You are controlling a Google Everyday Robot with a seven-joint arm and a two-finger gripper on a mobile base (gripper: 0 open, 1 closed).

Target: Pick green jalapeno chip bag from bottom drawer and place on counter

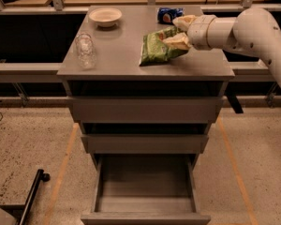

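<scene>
The pincer (171, 32) was over the counter's (117, 62) right half, opening at the right end of the bag (157, 49)! The bag lay tilted on the counter, close to the front edge. A blue can (168, 14) sat just behind the pincer and a bowl (105, 17) at the back left. A clear glass (85, 49) stood near the left edge, with a broad stretch of bare counter between it and the bag. Down below, the bottom drawer (145, 216) hung pulled out.

A robot test lab: a grey 3-drawer cabinet (145, 109) stands on a speckled floor (28, 144) with orange lines (61, 172), a robot's gripper (178, 31) above its counter (117, 55).
</scene>
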